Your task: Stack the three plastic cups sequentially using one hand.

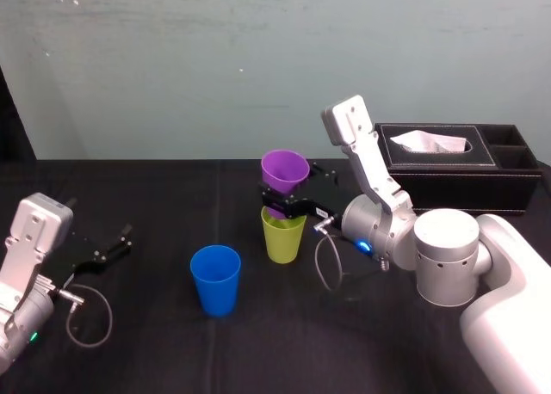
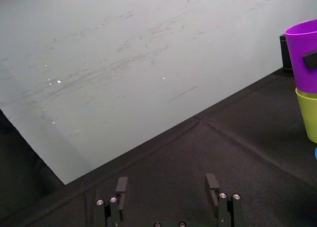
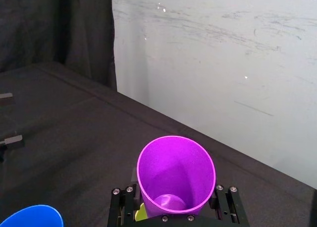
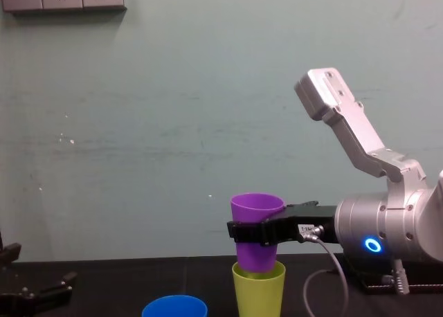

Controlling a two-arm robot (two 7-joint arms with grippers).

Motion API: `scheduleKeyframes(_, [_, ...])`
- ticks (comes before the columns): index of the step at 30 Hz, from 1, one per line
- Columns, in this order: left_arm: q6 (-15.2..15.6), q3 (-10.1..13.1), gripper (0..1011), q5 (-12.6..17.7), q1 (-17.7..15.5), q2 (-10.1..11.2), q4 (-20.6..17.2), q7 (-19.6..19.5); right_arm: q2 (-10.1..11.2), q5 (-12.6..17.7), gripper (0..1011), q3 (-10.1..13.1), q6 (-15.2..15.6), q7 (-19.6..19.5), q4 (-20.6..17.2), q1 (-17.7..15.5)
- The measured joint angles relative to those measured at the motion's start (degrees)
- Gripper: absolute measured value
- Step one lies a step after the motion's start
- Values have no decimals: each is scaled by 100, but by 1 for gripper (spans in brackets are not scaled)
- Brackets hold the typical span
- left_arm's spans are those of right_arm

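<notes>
**Purple cup held in the mouth of the yellow cup**

Item 1. We record the right gripper (image 4: 252, 232), black, on a silver-grey arm with a lit blue ring. It reaches in from the right over the middle of the table (image 1: 138, 342). Its fingers are pinched on the purple cup, one on each outer side of its body, below the rim.

Item 2. Purple cup (image 4: 257, 213): upright, mouth up. Its base sits just inside the mouth of the yellow cup, with most of its body above that rim. We cannot tell whether the two walls touch.

Item 3. Yellow cup (image 4: 259, 289): upright on the black cloth, directly beneath the purple cup.

Item 4. Blue cup (image 1: 215, 278): upright and alone, to the left of the yellow cup and nearer the robot, apart from it.

Item 5. Left gripper (image 2: 167, 185): low over the table's left side, well apart from all three cups. We note its fingers spread, with nothing between them.

Item 6. Black tissue box (image 1: 456, 166): at the table's far right, behind the right arm.
</notes>
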Motion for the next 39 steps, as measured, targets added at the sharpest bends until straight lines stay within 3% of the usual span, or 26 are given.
scheduleKeyframes(31, [0,0,1000,0,0,0,0,0,-45,-60,743,-42,-63,35,191,23])
scheduleKeyframes(34, [0,0,1000,0,1,0,0,0,-43,-58,776,-41,-62,35,187,21])
scheduleKeyframes(39, [0,0,1000,0,0,0,0,0,-41,-57,916,-38,-62,35,184,19])
